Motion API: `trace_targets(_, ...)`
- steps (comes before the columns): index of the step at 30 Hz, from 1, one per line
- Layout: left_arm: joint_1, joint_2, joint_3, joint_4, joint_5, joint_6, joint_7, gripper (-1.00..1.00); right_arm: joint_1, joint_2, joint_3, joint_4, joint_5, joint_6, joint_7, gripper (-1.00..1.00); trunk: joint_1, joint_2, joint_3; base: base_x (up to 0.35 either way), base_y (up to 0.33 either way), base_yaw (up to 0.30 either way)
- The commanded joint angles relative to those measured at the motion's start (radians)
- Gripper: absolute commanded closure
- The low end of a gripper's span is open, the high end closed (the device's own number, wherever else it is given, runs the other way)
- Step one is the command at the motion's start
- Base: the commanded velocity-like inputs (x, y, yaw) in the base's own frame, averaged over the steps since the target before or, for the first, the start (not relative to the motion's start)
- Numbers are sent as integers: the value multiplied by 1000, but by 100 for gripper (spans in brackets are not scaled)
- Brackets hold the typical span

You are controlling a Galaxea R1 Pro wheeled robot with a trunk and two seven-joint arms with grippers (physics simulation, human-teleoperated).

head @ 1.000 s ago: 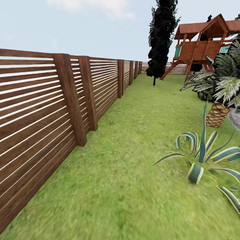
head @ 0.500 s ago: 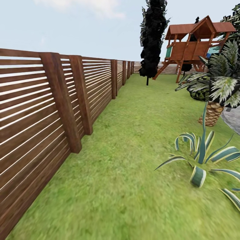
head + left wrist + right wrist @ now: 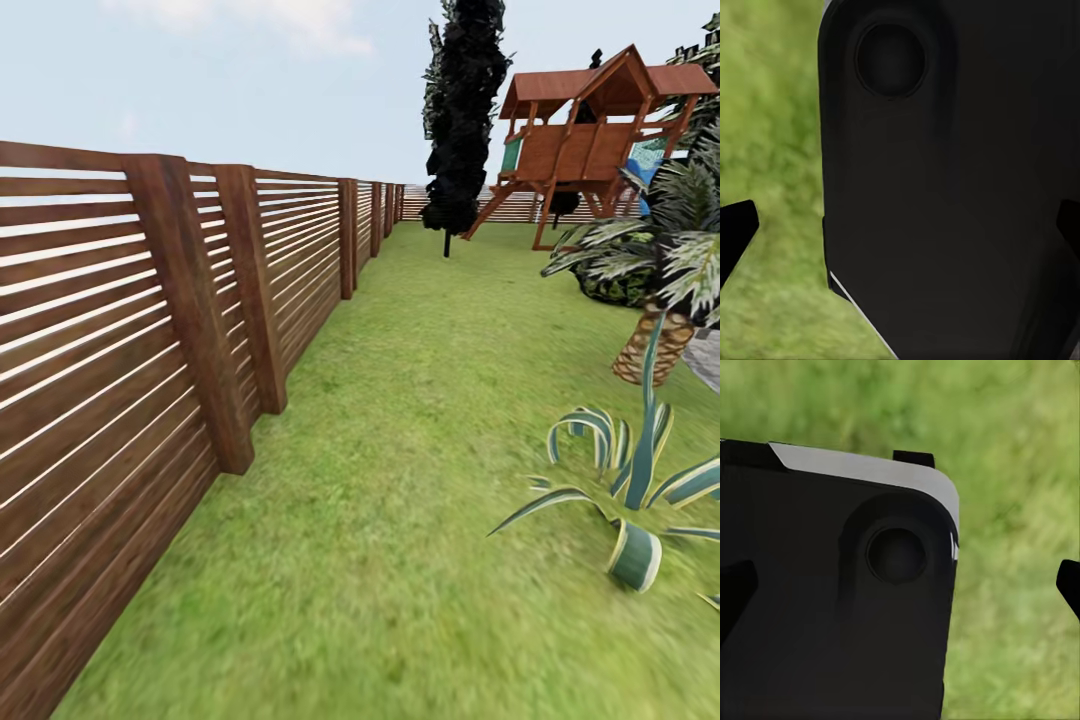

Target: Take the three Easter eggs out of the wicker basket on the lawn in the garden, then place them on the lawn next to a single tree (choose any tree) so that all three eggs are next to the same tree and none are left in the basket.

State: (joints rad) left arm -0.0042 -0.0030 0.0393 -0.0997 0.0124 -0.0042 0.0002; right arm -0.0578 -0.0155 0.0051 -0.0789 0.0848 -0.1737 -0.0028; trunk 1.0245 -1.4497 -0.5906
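The lawn (image 3: 420, 420) stretches ahead as a long green strip of the garden, running toward the far fence. The Easter eggs and the wicker basket are out of view. No thick grey-brown tree trunk can be made out; a grey patch (image 3: 710, 362) at the right edge is too cropped to identify. In the left wrist view my left gripper (image 3: 900, 232) is open, one dark fingertip (image 3: 735, 234) at each side, over a black robot part and grass. My right gripper (image 3: 904, 589) is open too, its fingertips (image 3: 1069, 585) wide apart with nothing between them.
A brown slatted fence (image 3: 150, 330) lines the left side, close by. At the right stand a striped agave (image 3: 630, 480) and a palm (image 3: 665, 290). Farther off are a dark thin-trunked tree (image 3: 462, 110) and a wooden playset (image 3: 590, 130).
The whole head view has shifted: the camera has moved, so the agave sits lower and further right and the fence posts look nearer. No object has moved by itself.
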Motion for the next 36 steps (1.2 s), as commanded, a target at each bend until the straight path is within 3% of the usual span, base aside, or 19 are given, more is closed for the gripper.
trace_targets(1, 0, 0, 4, 0, 1, 0, 0, -100, -1, 0, 0, 1, 9, -3, 0, -100, 0, 0, -1, 310, 136, 0)
trace_targets(10, 0, 0, 4, 0, 1, 0, 1, -100, -1, 0, 0, 1, 9, -3, 0, -100, 0, 0, -1, 323, 65, -19)
trace_targets(22, 0, 0, 4, 0, 1, 0, 0, -100, -1, 0, 0, 0, 9, -3, 0, -100, 0, 0, -1, 332, 1, -230)
trace_targets(36, 0, 0, 4, 0, 1, 0, 1, -100, -1, -3, -1, 3, 9, -3, 0, -100, 0, 0, -1, 333, 0, -9)
